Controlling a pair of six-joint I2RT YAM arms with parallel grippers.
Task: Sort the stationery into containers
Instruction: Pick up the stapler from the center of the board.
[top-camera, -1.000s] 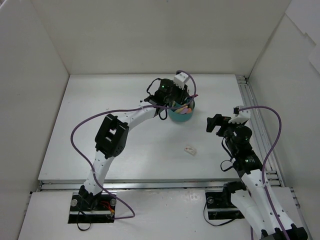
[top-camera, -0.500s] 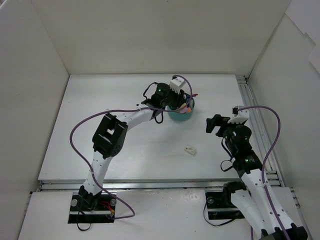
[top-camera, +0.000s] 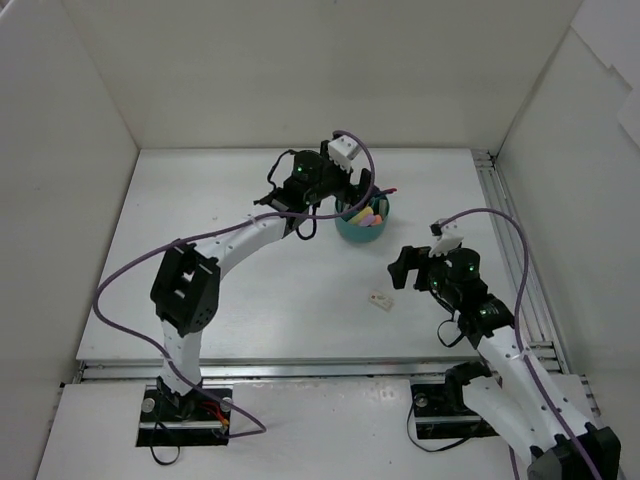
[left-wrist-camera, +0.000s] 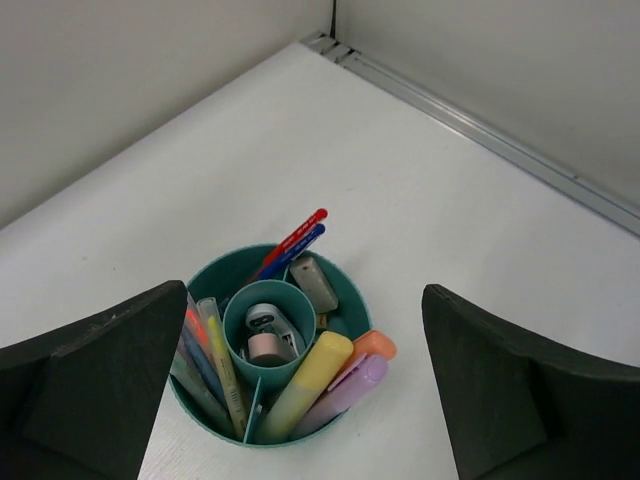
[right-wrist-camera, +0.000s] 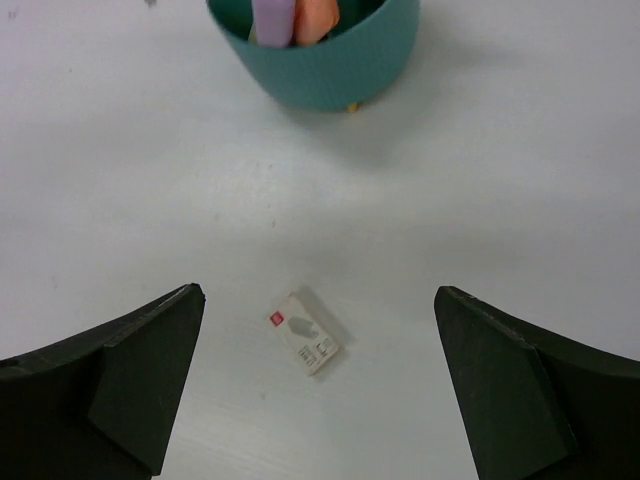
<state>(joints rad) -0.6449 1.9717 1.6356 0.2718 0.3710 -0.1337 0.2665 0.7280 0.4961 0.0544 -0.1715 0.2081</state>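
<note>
The round teal cup (top-camera: 362, 226) stands at the back middle of the table. In the left wrist view the cup (left-wrist-camera: 345, 283) holds yellow (left-wrist-camera: 305, 385), purple (left-wrist-camera: 345, 392) and orange (left-wrist-camera: 373, 345) highlighters, a red pen (left-wrist-camera: 295, 237), a blue pen (left-wrist-camera: 290, 252) and small erasers. My left gripper (top-camera: 352, 190) hovers over it, open and empty (left-wrist-camera: 305, 295). A white eraser (top-camera: 380, 298) lies alone on the table. My right gripper (top-camera: 404, 268) hangs open above it, with the eraser (right-wrist-camera: 306, 330) between and below the fingers (right-wrist-camera: 320, 295). The cup's wall (right-wrist-camera: 330, 70) shows beyond it.
White walls enclose the table on three sides. A metal rail (top-camera: 500, 230) runs along the right edge, also seen as a rail (left-wrist-camera: 470, 125) in the left wrist view. Purple cables trail from both arms.
My left gripper has opened and risen higher over the cup. My right arm has swung left, bringing its open gripper over the white eraser.
</note>
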